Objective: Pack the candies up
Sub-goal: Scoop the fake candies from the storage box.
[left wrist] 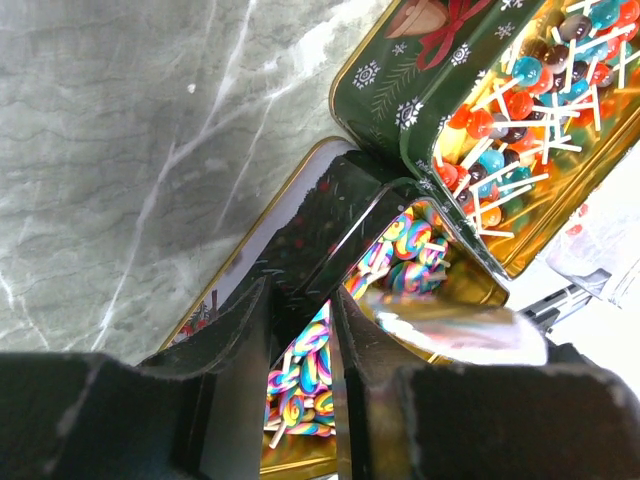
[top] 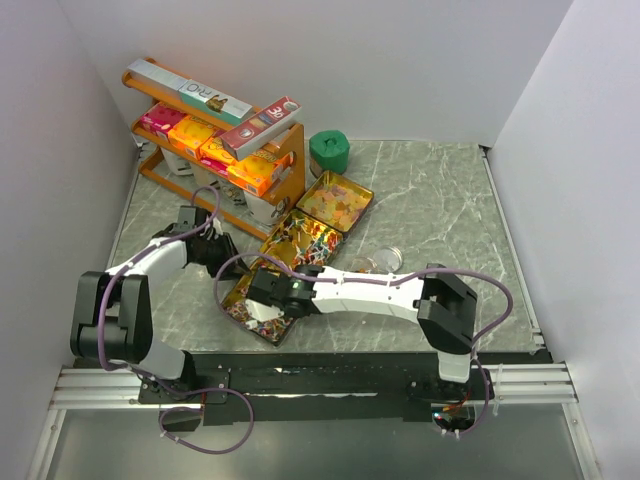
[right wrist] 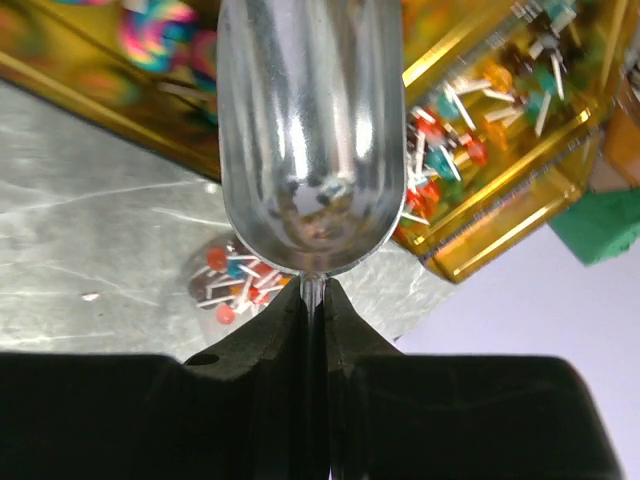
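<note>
At tin (left wrist: 290, 215): slide scoop (right wrist: 310, 130) under candies (left wrist: 300, 385), level.
Right gripper (right wrist: 313, 300): clamps scoop.
Left gripper (left wrist: 298, 305): astride tin wall, grip unclear.

Left arm (top: 150, 262) reaches forward, left gripper (left wrist: 300, 305) tipped down, jaws a sliver apart. Right arm (top: 370, 292) stretches leftward across the front, right gripper (right wrist: 313, 292) pinched tight on a scoop (right wrist: 310, 130).

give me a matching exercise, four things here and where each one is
1 silver metal scoop
2 green round container
3 pink-purple swirl candies
4 few red and blue candies in a clear jar

a in the gold tin nearest the arms
b held in the right pincer
c on the grey marble table
d beside the orange wooden rack

Pairs: 1-b; 2-d; 3-a; 4-c
</note>
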{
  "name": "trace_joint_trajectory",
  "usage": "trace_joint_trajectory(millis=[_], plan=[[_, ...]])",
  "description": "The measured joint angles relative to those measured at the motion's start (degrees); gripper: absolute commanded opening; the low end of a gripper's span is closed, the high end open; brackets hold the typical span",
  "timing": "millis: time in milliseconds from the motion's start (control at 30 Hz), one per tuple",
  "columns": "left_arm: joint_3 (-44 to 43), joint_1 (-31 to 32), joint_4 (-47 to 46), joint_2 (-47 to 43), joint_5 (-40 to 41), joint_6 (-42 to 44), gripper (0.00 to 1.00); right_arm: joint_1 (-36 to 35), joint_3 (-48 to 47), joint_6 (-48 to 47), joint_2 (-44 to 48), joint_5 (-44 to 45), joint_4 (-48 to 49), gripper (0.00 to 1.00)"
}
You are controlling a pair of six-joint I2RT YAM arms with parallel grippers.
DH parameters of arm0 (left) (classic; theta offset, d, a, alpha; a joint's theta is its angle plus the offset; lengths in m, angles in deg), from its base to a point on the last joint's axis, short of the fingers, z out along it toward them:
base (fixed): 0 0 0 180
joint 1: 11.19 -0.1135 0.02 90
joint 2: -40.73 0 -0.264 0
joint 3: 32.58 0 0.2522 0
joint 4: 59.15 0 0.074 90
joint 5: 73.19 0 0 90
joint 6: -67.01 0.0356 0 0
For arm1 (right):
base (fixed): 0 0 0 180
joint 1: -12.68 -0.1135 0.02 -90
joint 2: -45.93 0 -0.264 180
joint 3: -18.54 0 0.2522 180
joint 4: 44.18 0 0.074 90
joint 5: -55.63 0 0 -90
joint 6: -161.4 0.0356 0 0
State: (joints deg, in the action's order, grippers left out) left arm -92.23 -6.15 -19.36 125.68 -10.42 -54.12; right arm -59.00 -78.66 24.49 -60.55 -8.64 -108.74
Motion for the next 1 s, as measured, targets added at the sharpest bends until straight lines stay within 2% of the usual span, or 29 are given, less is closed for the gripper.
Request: trace_joint_trajectory(millis=[367, 867, 1000], plan=[[-0.9, 0.7, 0.1, 1.0, -0.5, 0.0, 0.22, -2.4, 0.6, 0.3, 1.1, -4.1, -0.9, 0.00], [-0.9, 0.8, -0.1, 1.1, -0.7, -0.3, 0.17, -1.8, -10.1, 7.6, -5.7, -10.7, -5.7, 0.00], [-0.7, 0.8, -0.3, 1.0, -0.5, -1.3, 0.15, -1.9, -12.5, 10.5, -8.0, -15.3, -5.5, 0.00]])
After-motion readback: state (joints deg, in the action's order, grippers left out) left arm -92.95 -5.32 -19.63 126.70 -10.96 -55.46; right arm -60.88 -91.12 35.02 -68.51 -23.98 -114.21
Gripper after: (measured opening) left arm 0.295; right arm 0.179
